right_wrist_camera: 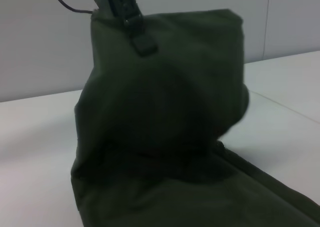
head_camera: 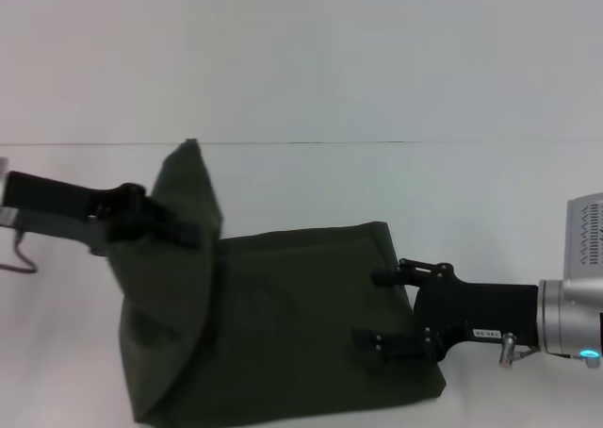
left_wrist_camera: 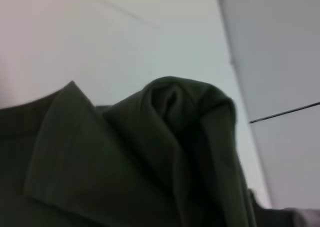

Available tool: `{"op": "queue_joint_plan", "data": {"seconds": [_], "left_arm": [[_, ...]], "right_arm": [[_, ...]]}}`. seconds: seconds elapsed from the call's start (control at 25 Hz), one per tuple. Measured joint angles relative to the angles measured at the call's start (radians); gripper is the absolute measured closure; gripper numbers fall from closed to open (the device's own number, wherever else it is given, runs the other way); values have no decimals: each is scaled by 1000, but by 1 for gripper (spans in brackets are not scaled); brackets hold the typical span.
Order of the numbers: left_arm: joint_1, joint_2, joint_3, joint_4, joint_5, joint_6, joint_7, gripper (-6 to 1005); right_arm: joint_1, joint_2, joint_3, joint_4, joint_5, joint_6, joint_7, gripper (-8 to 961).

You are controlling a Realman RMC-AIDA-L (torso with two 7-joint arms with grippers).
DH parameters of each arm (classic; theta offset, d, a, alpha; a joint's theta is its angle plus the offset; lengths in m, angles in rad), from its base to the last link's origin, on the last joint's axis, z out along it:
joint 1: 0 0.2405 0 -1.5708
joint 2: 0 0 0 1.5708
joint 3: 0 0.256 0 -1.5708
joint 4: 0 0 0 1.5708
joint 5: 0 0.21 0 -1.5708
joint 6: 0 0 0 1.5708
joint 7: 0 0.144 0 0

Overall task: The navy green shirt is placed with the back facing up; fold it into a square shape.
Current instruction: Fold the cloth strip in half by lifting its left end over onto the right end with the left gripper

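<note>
Dark olive-green cotton T-shirt (head_camera: 301, 324) lies on the plain white table (head_camera: 377, 178), already folded into a wide band, plain side up. Its near edge runs off the bottom of the head view; far edge is straight, ending at a corner right of centre.

Left gripper (head_camera: 174, 228) comes in from the left, jaws clamped on the shirt's left end, which is raised off the table and stands as a tall peaked flap. Peak points toward the far side; the flap's lower edge curves down to the near-left corner. In the left wrist view the cloth (left_wrist_camera: 165, 137) bunches into a rounded hump right at the camera. The right wrist view shows the left gripper (right_wrist_camera: 135, 29) pinching the top edge of the raised flap (right_wrist_camera: 165, 97).

Right gripper (head_camera: 377, 310) sits at the shirt's right edge, jaws set wide, both fingertips (head_camera: 366, 343) over the fabric, one toward the far corner, one nearer. Whether they press down on the cloth cannot be told.

Open table on the far side, right of the shirt, and left beyond the left arm.
</note>
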Motion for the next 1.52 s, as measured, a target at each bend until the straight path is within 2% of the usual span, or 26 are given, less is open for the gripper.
{"op": "queue_joint_plan", "data": {"seconds": [0.16, 0.44, 0.64, 0.88, 1.16, 1.36, 1.52], "left_arm": [[-3, -38, 1, -57, -91, -42, -2, 918], [3, -129, 0, -95, -169, -103, 5, 910], [15, -172, -3, -132, -224, -163, 14, 902], [21, -199, -1, -190, -289, -219, 56, 892], [29, -219, -5, -221, -309, -275, 90, 880], [36, -242, -3, -223, -343, -296, 128, 871], [29, -249, 0, -257, -347, -308, 167, 864]], "right_arm": [[-7, -1, 3, -1, 0, 5, -1, 25], [-15, -2, 5, -2, 0, 10, -2, 26], [-20, -2, 8, -2, 0, 10, -2, 26], [-24, -1, 9, -2, 0, 10, -3, 26], [-26, 0, 9, 4, 0, 11, -13, 26], [-28, 0, 9, 5, 0, 11, -14, 25], [-34, 0, 9, 4, 0, 11, -14, 25]]}}
